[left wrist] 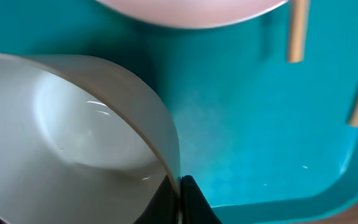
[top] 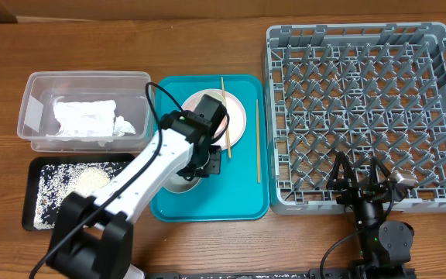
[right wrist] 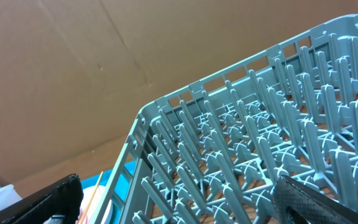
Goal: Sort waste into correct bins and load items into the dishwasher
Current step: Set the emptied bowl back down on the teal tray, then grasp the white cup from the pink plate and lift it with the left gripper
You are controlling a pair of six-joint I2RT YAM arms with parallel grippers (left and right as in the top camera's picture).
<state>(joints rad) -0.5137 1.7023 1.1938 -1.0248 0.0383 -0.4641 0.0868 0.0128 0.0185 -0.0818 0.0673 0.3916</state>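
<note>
The grey dish rack (top: 366,108) sits flat on the right. Far left, a clear tub (top: 84,75) holds the crumpled napkin (top: 87,118). Nearer, a black tray (top: 29,194) holds rice (top: 60,186). In the middle lies a pinkish plate (top: 237,116), one chopstick (top: 224,116) across it, another (top: 258,152) to its right, and a pale bowl (left wrist: 73,137) nearer.

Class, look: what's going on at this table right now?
The left arm's fingers are shut on the rim of a grey bowl over the teal tray, beside the plate and chopsticks. The right arm's fingers hang open and empty at the dish rack, which holds nothing. A napkin lies in the clear tub, rice in the black tray.
</note>
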